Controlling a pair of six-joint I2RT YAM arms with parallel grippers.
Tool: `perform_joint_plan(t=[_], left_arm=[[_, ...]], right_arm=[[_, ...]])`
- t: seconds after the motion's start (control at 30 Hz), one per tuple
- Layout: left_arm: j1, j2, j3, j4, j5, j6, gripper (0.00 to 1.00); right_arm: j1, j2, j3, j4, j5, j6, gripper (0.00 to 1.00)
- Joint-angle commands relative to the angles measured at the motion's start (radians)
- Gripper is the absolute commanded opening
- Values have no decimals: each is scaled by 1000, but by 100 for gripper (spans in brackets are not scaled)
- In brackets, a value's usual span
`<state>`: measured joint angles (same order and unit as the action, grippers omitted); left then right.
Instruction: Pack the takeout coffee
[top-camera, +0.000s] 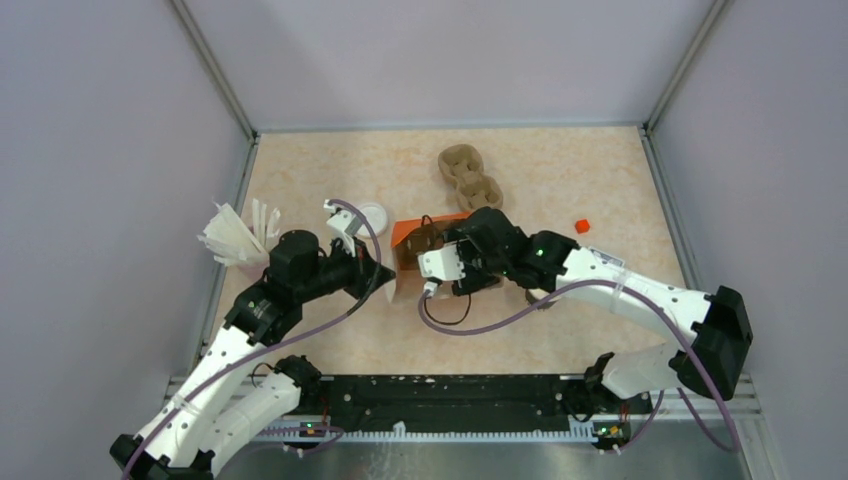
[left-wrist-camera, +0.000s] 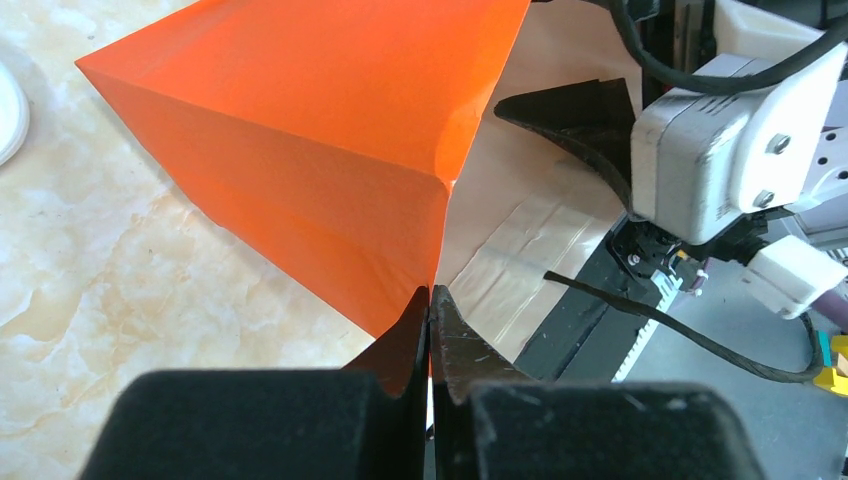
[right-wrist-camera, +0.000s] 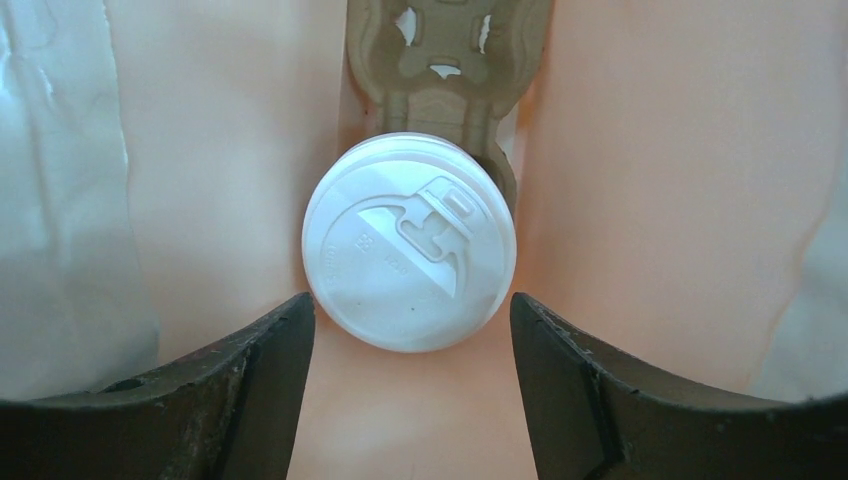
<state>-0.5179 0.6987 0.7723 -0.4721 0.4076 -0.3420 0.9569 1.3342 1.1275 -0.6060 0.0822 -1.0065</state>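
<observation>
The left claw (left-wrist-camera: 430, 305) is pinching the rim of the orange paper bag (left-wrist-camera: 300, 130) to prop it open while the right claw (right-wrist-camera: 412, 305), spread and empty, is straddling the takeout coffee (right-wrist-camera: 410, 240) inside.

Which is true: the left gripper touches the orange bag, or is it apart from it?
Touching. The left wrist view shows the left gripper shut on the open edge of the orange bag, with the paper pinched between its fingertips.
</observation>
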Motion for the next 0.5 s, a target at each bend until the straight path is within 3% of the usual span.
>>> perform_joint_plan(t=[0.0,0.47], left_arm=[[1,3,41,18,10,-10,2],[2,59,132,11,17,-60,2]], right_arm=[[-17,-51,65,-22,-6,37,67],[-18,-61,158,-46,-33,115,57]])
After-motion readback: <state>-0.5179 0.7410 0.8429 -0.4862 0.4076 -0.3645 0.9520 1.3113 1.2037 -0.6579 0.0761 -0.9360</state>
